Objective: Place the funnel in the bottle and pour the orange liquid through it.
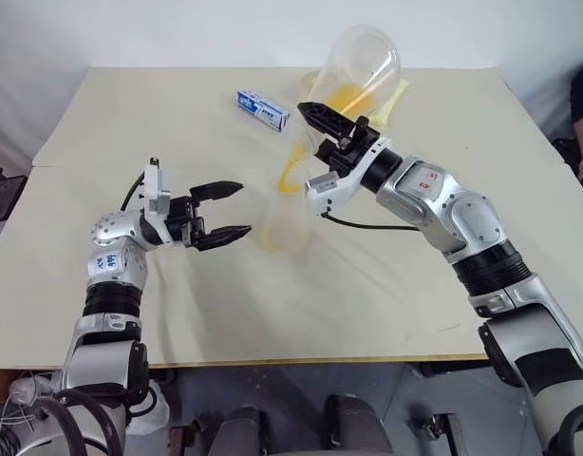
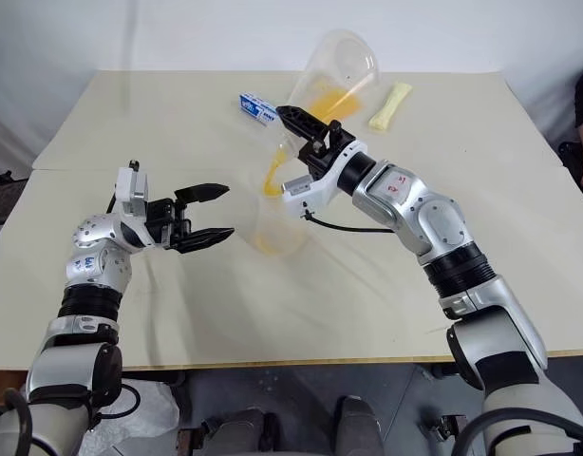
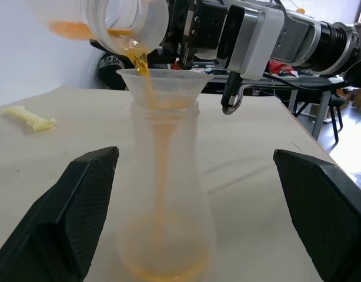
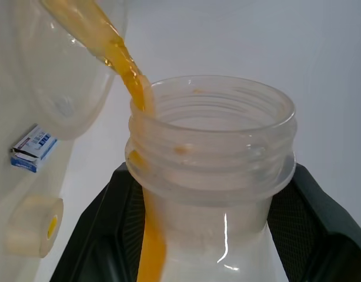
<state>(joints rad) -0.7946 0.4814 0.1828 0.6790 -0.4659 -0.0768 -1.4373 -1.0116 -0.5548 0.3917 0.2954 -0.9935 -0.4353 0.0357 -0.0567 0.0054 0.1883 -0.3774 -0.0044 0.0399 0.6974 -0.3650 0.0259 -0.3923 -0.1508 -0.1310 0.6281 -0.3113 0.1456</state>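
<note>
The bottle [image 3: 166, 200] stands upright near the middle of the table [image 1: 102, 123], with the funnel [image 3: 163, 87] seated in its neck. A thin stream of orange liquid [image 3: 146, 82] is being poured into the funnel from a tilted clear jug [image 1: 360, 74], which is clamped at its neck by the right gripper [image 1: 322, 119] just above the bottle. More orange liquid is pooled at the bottle's base. Beside the bottle, the left gripper [image 1: 222, 213] is held with fingers spread, not touching it. Beyond the bottle lie a small blue-and-white box [image 1: 263, 109] and a tape roll [image 4: 33, 233].
</note>
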